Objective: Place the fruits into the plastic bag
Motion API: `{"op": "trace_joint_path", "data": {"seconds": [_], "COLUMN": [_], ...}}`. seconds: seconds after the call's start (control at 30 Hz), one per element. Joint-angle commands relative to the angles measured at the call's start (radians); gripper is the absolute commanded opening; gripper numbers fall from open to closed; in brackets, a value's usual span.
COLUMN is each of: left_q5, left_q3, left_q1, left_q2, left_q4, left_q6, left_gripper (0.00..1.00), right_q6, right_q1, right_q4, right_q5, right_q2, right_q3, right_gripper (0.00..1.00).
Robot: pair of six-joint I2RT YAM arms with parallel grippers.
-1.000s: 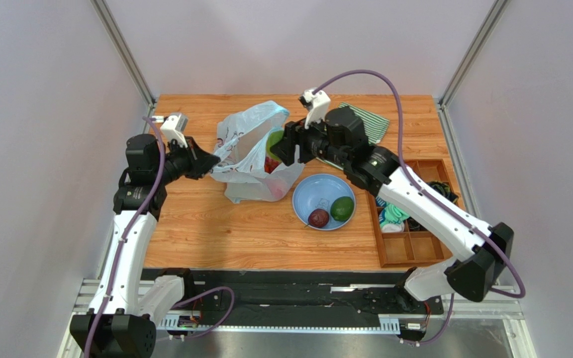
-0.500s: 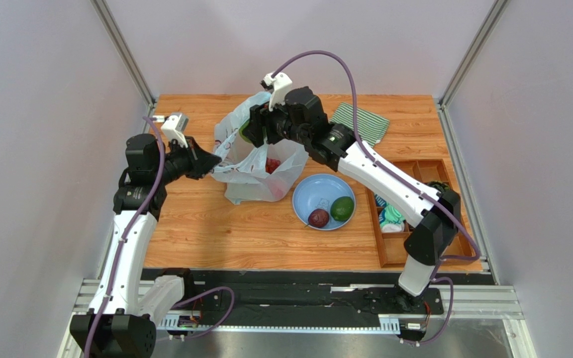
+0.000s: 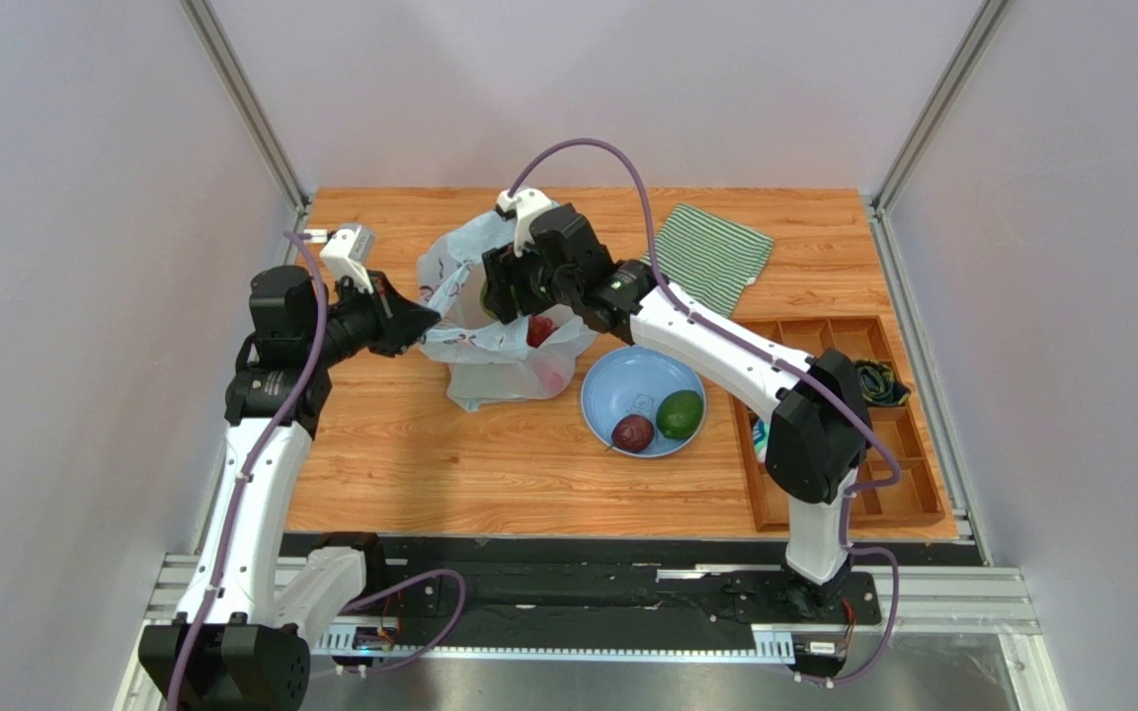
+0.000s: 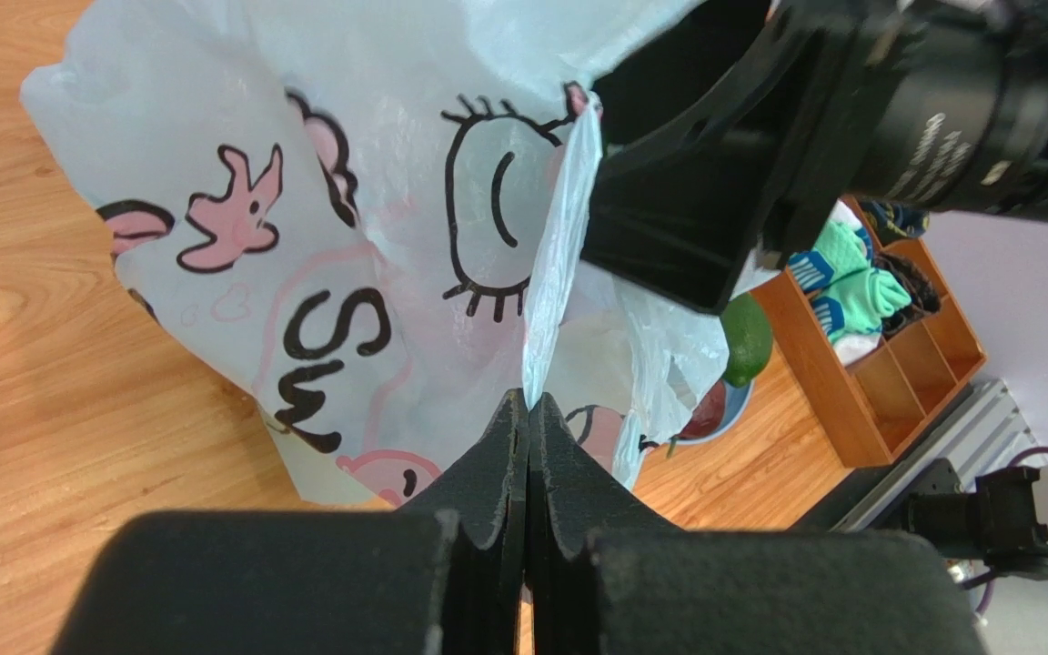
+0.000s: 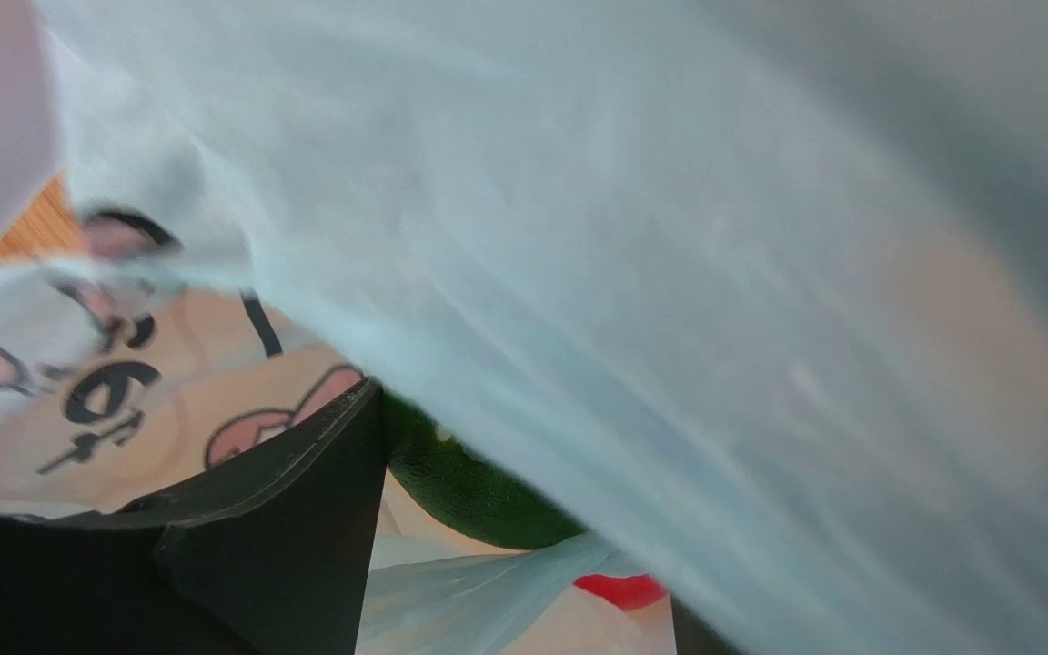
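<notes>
The plastic bag (image 3: pixel 508 371) lies on the table left of the blue plate (image 3: pixel 605 388). My left gripper (image 3: pixel 415 314) is shut on the bag's left rim (image 4: pixel 550 273) and holds it up. My right gripper (image 3: pixel 508 289) reaches down into the bag mouth, shut on a green fruit (image 5: pixel 468 478) that rests against its left finger (image 5: pixel 284 546); bag film (image 5: pixel 694 205) hides the other finger. A red apple (image 3: pixel 540 332) lies inside the bag, also in the right wrist view (image 5: pixel 618 590). A green fruit (image 3: pixel 679 415) and a dark purple fruit (image 3: pixel 632 433) sit on the plate.
A green striped cloth (image 3: pixel 716 252) lies at the back right. A wooden compartment tray (image 3: pixel 827 489) with small items stands at the right edge, also in the left wrist view (image 4: pixel 899 369). The right arm (image 4: pixel 817 123) crosses above the bag.
My right gripper has carried the green fruit leftward from beside the bag and down into the bag mouth. My left gripper has kept its hold on the bag rim.
</notes>
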Motion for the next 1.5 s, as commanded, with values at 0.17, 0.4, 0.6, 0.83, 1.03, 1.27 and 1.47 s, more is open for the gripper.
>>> {"op": "trace_joint_path", "data": {"seconds": [0.17, 0.4, 0.6, 0.83, 1.03, 1.27, 1.47], "left_q5": [0.01, 0.011, 0.011, 0.013, 0.016, 0.013, 0.011], "left_q3": [0.014, 0.016, 0.016, 0.016, 0.016, 0.016, 0.016], "left_q1": [0.009, 0.007, 0.009, 0.007, 0.007, 0.009, 0.007], "left_q2": [-0.009, -0.006, -0.004, -0.006, -0.006, -0.008, -0.008], "left_q4": [0.041, 0.041, 0.04, 0.04, 0.041, 0.04, 0.04], "left_q6": [-0.001, -0.002, -0.002, -0.004, -0.004, -0.004, -0.002], "left_gripper": [0.0, 0.0, 0.0, 0.0, 0.0, 0.0, 0.0], "right_q6": [0.041, 0.049, 0.044, 0.026, 0.021, 0.025, 0.037], "right_q1": [0.023, 0.028, 0.031, 0.04, 0.041, 0.04, 0.04], "right_q4": [-0.006, -0.032, -0.043, -0.061, -0.06, -0.046, 0.014], "right_q5": [-0.016, -0.027, -0.061, -0.061, -0.062, -0.072, -0.101], "right_q2": [0.012, 0.034, 0.058, 0.066, 0.051, 0.018, -0.063], "right_q3": [-0.137, -0.14, -0.114, -0.092, -0.077, -0.071, -0.12], "right_gripper": [0.19, 0.3, 0.59, 0.78, 0.84, 0.83, 0.81]}}
